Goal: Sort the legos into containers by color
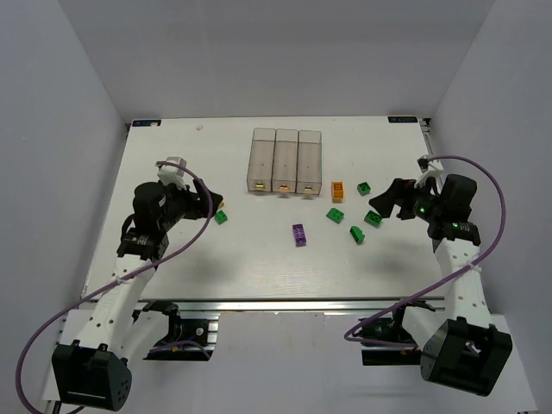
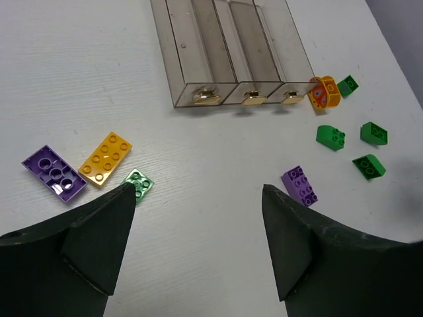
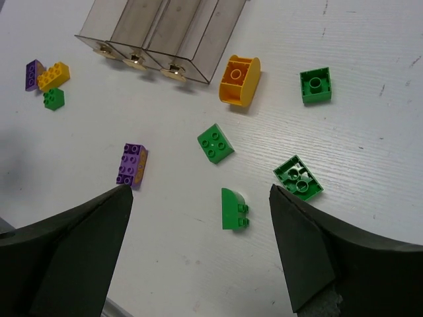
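Three joined clear bins (image 1: 285, 161) stand at the table's back middle; none shows a brick inside. A purple brick (image 1: 299, 234) lies in front of them, an orange brick (image 1: 338, 191) to their right. Several green bricks (image 1: 335, 215) lie scattered at right. My right gripper (image 1: 385, 203) is open and empty above them; a curved green brick (image 3: 232, 209) lies between its fingers, below them. My left gripper (image 1: 210, 204) is open and empty beside a green brick (image 1: 221, 216). The left wrist view shows a purple plate (image 2: 54, 172), an orange-yellow plate (image 2: 105, 158) and a small green plate (image 2: 139, 183).
The white table (image 1: 172, 259) is closed in by grey walls at the back and both sides. Purple cables loop from both arms near the front edge. The bins' yellowish tags (image 2: 250, 99) face the arms.
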Robot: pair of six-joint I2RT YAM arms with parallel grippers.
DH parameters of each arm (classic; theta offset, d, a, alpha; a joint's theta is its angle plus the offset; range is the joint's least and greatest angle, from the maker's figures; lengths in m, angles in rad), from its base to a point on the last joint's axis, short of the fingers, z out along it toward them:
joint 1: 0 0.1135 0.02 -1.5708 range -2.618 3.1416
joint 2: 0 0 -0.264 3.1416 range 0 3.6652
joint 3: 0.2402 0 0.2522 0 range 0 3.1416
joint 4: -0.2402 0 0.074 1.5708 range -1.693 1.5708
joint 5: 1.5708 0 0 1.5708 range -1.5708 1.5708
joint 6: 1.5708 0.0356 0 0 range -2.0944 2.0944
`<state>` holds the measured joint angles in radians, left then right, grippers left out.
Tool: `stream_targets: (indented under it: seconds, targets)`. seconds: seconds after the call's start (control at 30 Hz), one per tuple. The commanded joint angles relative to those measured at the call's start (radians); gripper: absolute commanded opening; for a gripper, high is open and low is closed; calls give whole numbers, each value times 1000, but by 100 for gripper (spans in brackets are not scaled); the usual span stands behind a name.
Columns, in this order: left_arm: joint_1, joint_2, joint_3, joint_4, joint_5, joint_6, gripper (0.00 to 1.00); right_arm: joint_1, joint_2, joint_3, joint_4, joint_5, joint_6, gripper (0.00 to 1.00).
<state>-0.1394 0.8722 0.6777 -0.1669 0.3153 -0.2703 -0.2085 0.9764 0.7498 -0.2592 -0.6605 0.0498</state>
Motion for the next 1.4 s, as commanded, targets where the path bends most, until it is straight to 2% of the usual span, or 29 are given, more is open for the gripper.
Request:
stream_targets:
  seconds: [0.0, 0.1, 0.13, 0.17, 0.23, 0.3, 0.33, 0.37, 0.4, 0.47, 0.5, 0.57, 0.6, 0.63, 0.67, 0.7, 0.73, 0.8, 0.83, 0.93, 1.03, 1.2, 1.37]
  targets:
    - [3, 7, -10, 27, 8, -1, 85, -2, -34, 7, 17, -86, -79, 89]
    - [3, 16, -9, 21, -4, -6, 67, 3, -74, -39, 38, -139, -175, 89]
    - [3, 24, -7, 17, -13, -7, 54, 4, -93, -49, 40, -163, -204, 89]
    - [3, 28, -6, 12, -33, -7, 50, 6, -99, -56, 34, -178, -272, 89]
    - [3, 42, -1, 1, -57, -15, 49, 8, -105, -50, 18, -160, -288, 89]
    - [-6, 48, -1, -6, -99, -30, 56, 9, -105, -41, -6, -156, -321, 89]
    - [-6, 60, 0, -16, -125, -41, 66, 11, -105, -37, -15, -177, -335, 89]
    - [-6, 73, 5, -29, -151, -55, 80, 9, -104, -33, -55, -209, -367, 89]
    - [-6, 83, 25, -69, -182, -81, 83, 9, -102, -18, -92, -264, -436, 89]
    - [8, 137, 48, -123, -221, -116, 86, 9, -107, -17, -113, -301, -439, 89]
    - [8, 157, 63, -176, -273, -141, 86, 11, -111, -23, -95, -304, -426, 84]
    - [8, 218, 103, -216, -298, -170, 87, 9, -133, -35, -68, -283, -380, 54]
    - [8, 237, 115, -245, -336, -185, 87, 14, -137, -38, -43, -263, -364, 19]
    - [8, 255, 128, -250, -353, -188, 87, 15, -145, -38, -38, -234, -345, 10]
    - [8, 275, 146, -252, -366, -194, 87, 15, -146, -37, -35, -223, -340, 8]
    - [8, 315, 158, -258, -381, -202, 86, 15, -148, -38, -34, -215, -331, 13]
    - [8, 338, 172, -261, -413, -205, 86, 15, -151, -38, -28, -211, -323, 23]
    - [8, 413, 220, -270, -444, -205, 82, 17, -151, -35, -32, -211, -320, 48]
    - [8, 441, 238, -275, -465, -205, 74, 17, -151, -35, -35, -211, -323, 52]
    - [18, 556, 318, -295, -485, -207, 70, 17, -151, -30, -43, -218, -326, 57]
    - [18, 664, 396, -313, -510, -213, 71, 18, -154, -27, -48, -232, -324, 59]
    - [50, 787, 518, -371, -562, -221, 84, 18, -157, -27, -48, -225, -314, 61]
    - [81, 873, 569, -398, -558, -218, 86, 21, -151, -24, -48, -223, -301, 64]
